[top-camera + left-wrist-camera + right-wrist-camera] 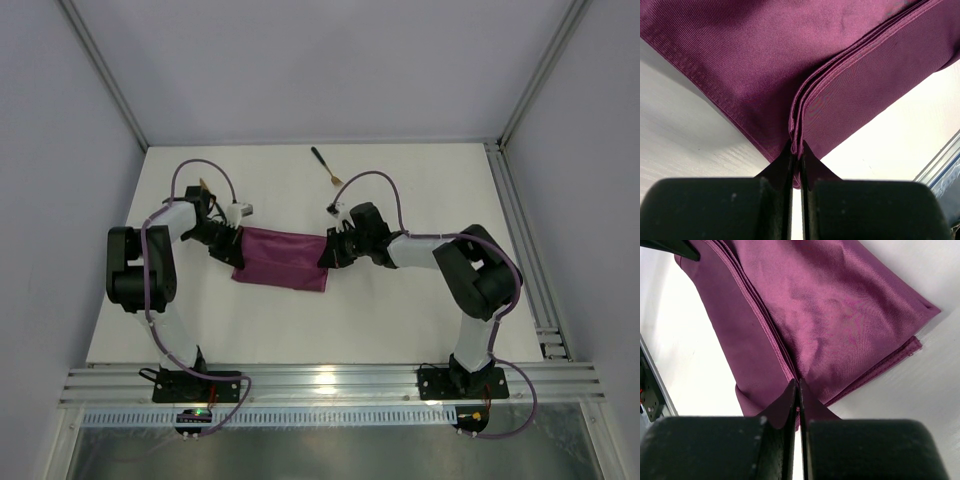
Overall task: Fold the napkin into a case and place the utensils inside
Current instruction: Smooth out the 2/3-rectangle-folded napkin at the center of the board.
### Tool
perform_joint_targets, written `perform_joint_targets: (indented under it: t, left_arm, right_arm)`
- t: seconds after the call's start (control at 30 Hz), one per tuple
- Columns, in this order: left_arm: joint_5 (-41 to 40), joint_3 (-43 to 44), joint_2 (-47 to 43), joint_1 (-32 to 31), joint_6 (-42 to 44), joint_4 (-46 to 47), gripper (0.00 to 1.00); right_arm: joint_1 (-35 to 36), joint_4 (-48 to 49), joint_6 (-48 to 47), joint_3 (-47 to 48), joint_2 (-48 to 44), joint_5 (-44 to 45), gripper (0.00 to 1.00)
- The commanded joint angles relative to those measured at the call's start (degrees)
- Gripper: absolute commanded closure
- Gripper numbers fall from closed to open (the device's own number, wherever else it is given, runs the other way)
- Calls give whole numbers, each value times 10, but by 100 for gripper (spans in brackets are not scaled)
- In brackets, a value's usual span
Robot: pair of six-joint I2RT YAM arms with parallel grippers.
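The magenta-purple napkin [282, 258] lies folded into a flat band in the middle of the white table. My left gripper [233, 241] is shut on its left end, and the stacked hems run between the fingertips [796, 150]. At the right end my right gripper [328, 250] is also shut, pinching the napkin's [840, 315] folded edge [799, 385]. A fork [325, 166] with a gold head and black handle lies apart at the back of the table. A small gold piece [203, 185] shows by the left arm's cable, and I cannot tell whether it is the knife.
An aluminium rail [520, 240] runs along the table's right side and another [330, 380] along the front edge by the arm bases. White walls close off the back and sides. The left wrist view shows the rail [940, 165] at lower right.
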Motion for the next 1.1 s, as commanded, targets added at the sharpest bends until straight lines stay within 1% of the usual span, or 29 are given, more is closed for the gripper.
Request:
perform_joint_targets:
  t: [0.0,0.17,0.2,0.23,0.27,0.3,0.37,0.4,0.5,0.63,0.67,0.7,0.73,0.77,0.83,0.87,0.9,0.93,1.0,1.03,1.07]
  left_arm:
    - [6,8,-26,-1,-9,12,98]
    - [1,6,-31,-1,-15,21,98]
    - [2,6,-32,-1,-14,19,96]
    - [5,4,-33,-1,-11,18,87]
    - [7,3,-39,-1,-10,18,82]
    - [9,3,-42,-1,-11,20,76]
    - [9,6,-51,-1,-15,27,71]
    - [9,8,-61,-1,-21,29,65]
    - [9,14,-81,-1,-29,33,50]
    - [9,21,-112,-1,-31,39,42]
    - [9,22,-122,-1,-33,41,42]
    - [9,22,-145,-21,-36,44,42]
    - [-3,22,-159,-27,-41,45,43]
    - [-11,22,-172,-38,-38,44,45]
    - [-26,20,-202,-98,-23,32,49]
    - [-33,20,-205,-125,-19,27,51]
    - [-40,21,-204,-154,-17,24,51]
    - [-42,21,-195,-211,-17,26,51]
    - [-42,20,-181,-259,-21,38,47]
    - [-38,15,-166,-292,-25,61,45]
    - [-32,13,-159,-305,-28,72,42]
  right_arm:
    - [-1,9,-6,1,0,-3,96]
    - [-3,17,-9,-8,6,2,96]
    - [-2,20,-8,-10,5,0,96]
    - [-2,24,-6,-10,9,-2,96]
    - [-2,24,-6,-10,10,-3,96]
    - [-2,31,-5,-9,14,-7,96]
    - [-2,34,1,-8,23,-10,96]
    - [-2,39,1,-8,24,-10,96]
    - [-2,46,7,-9,30,-9,96]
    - [-3,48,9,-9,32,-7,96]
    - [-2,49,9,-9,33,-6,96]
    - [-2,49,9,-10,33,-6,96]
    - [-2,50,10,-11,32,-6,96]
    - [-2,51,14,-13,31,-6,96]
    - [-2,59,17,-15,31,-10,96]
    - [-2,60,19,-15,31,-11,96]
    - [-2,60,19,-14,30,-13,96]
    - [-2,60,19,-14,30,-15,96]
    - [-2,60,20,-13,31,-22,96]
    - [-2,60,18,-13,30,-23,96]
    - [-2,59,19,-13,30,-23,96]
